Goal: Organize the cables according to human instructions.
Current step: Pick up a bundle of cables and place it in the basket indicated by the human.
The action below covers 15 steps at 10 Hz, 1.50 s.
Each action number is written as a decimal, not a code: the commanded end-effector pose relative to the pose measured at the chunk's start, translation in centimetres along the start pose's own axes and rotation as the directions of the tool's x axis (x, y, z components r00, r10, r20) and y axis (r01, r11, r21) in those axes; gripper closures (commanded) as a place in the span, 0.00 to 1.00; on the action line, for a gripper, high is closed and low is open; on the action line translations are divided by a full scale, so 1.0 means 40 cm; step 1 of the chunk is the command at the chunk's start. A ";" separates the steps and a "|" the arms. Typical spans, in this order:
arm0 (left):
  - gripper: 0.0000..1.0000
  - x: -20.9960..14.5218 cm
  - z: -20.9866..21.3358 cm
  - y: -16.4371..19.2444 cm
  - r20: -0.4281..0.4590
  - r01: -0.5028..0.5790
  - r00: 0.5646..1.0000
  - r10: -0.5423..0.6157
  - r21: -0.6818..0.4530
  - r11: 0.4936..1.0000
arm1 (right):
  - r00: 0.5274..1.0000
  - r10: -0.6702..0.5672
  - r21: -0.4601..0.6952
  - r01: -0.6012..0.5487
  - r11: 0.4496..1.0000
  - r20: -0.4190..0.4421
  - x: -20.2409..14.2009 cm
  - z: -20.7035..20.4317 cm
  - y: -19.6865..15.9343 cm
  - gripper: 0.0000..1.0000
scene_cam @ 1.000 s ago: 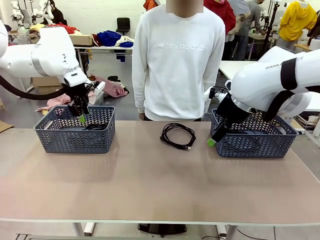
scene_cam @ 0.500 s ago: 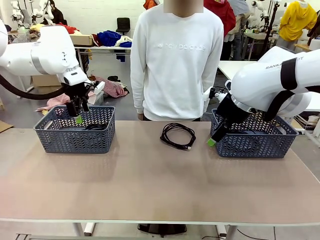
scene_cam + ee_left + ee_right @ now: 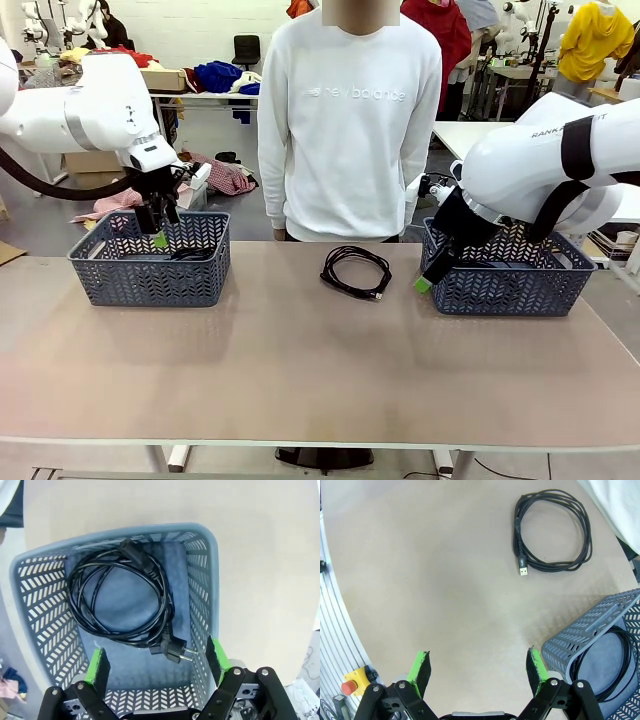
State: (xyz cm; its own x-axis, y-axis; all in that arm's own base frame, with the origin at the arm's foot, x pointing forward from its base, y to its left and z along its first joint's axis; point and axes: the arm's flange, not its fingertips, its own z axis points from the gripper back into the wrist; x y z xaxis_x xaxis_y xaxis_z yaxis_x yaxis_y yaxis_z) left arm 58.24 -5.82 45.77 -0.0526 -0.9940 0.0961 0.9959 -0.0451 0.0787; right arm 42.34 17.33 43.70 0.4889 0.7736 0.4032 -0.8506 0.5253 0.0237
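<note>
Beige table (image 3: 300, 370): two baskets (image 3: 150, 270) (image 3: 510, 280), coiled cable (image 3: 356, 271) between.

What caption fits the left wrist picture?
Open left gripper above a basket holding one coiled black cable.

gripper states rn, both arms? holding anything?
Left end effector: open, empty, above the left basket with a coiled power cord inside.
Right end effector: open, empty.
</note>
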 end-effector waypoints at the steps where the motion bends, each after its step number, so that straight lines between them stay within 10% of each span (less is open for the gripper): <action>1: 0.00 -0.005 0.002 -0.002 -0.003 0.013 1.000 -0.013 -0.006 1.000 | 1.000 0.002 -0.001 -0.002 1.000 -0.001 0.007 0.005 0.001 0.00; 15: 0.00 0.223 -0.035 -0.255 0.357 -0.199 0.917 0.177 0.025 0.980 | 1.000 0.002 -0.001 -0.002 1.000 -0.001 0.007 0.005 0.001 0.00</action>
State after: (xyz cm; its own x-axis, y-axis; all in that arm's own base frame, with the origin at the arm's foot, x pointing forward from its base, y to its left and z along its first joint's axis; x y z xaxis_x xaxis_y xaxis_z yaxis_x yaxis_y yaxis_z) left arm 49.59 -14.35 44.90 0.0806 -0.8935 0.4417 0.9932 0.1092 0.0396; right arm 42.34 17.33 43.69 0.4891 0.7735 0.4031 -0.8505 0.5254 0.0238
